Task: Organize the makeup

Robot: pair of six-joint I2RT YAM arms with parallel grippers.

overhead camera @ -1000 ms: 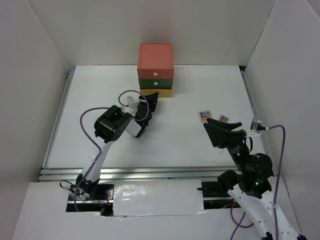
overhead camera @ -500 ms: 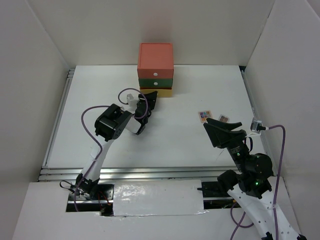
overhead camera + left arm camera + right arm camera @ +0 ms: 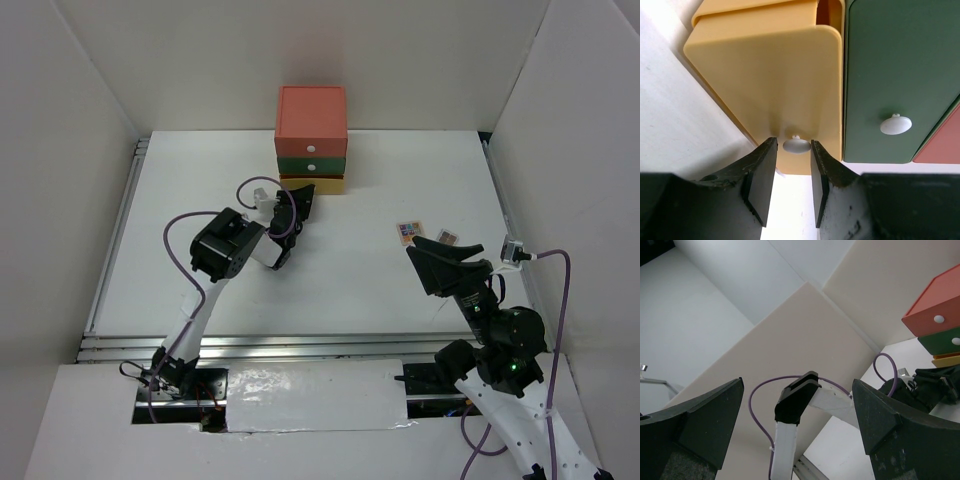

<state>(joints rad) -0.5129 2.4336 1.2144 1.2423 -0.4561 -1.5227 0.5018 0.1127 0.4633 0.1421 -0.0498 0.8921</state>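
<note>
A multicolour palette (image 3: 408, 231) and a pinkish palette (image 3: 447, 237) lie on the table at the right. No other makeup shows. The red, green and yellow drawer box (image 3: 312, 120) stands at the back centre. My left gripper (image 3: 303, 192) is at the yellow bottom drawer (image 3: 770, 85), which stands a little way out. Its jaws are narrow around the drawer's white knob (image 3: 796, 145); one pad touches it and a thin gap shows at the other. My right gripper (image 3: 445, 250) hangs wide open and empty above the two palettes.
White walls enclose the table on three sides. A metal rail (image 3: 115, 240) runs along the left edge. In the right wrist view my left arm (image 3: 795, 405) shows between the right gripper's (image 3: 798, 382) spread fingers, and the drawer box at the right edge.
My left gripper has moved slightly farther back toward the yellow drawer. The right arm and the palettes have not moved.
</note>
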